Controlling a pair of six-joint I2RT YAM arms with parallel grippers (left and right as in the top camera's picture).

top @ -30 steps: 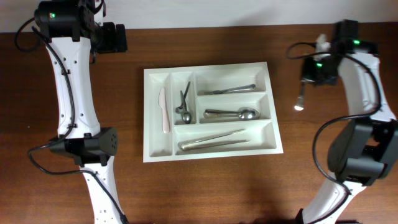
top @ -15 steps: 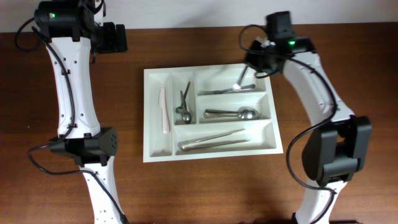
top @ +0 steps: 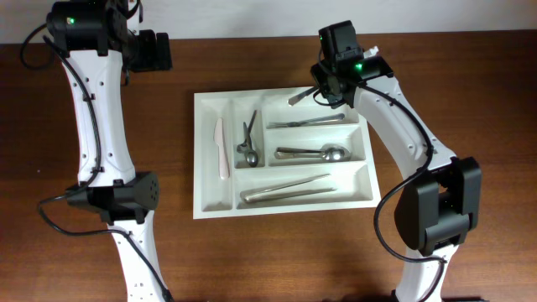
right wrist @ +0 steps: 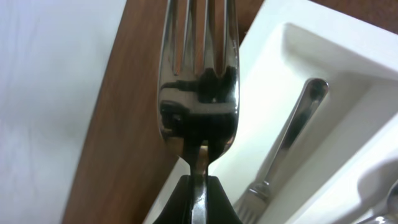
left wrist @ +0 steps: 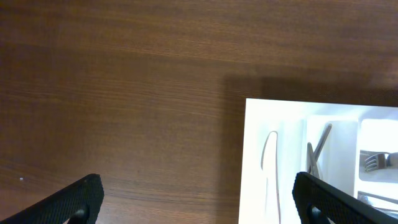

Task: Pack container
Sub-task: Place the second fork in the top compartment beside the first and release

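White plastic tray (top: 213,197) sits mid-way across the table (top: 319,260), already holding cutlery. The right gripper (top: 323,88), jaws clamped on a fork (top: 304,95) by its handle, hangs over the tray's 1 o'clock corner. It is above the top long compartment, where a second fork (top: 306,122) lies. This looks like the placing step. Next the fork needs levelling along that slot, lowering, and release. The left gripper (left wrist: 199,190) idles off at 10 o'clock, jaws wide apart.

The dark brown wooden desk (top: 277,260) (its grain runs left to right) carries the white container (top: 214,195), lying flat about midway between left and right, a little toward the far edge, with wood showing on all four sides.
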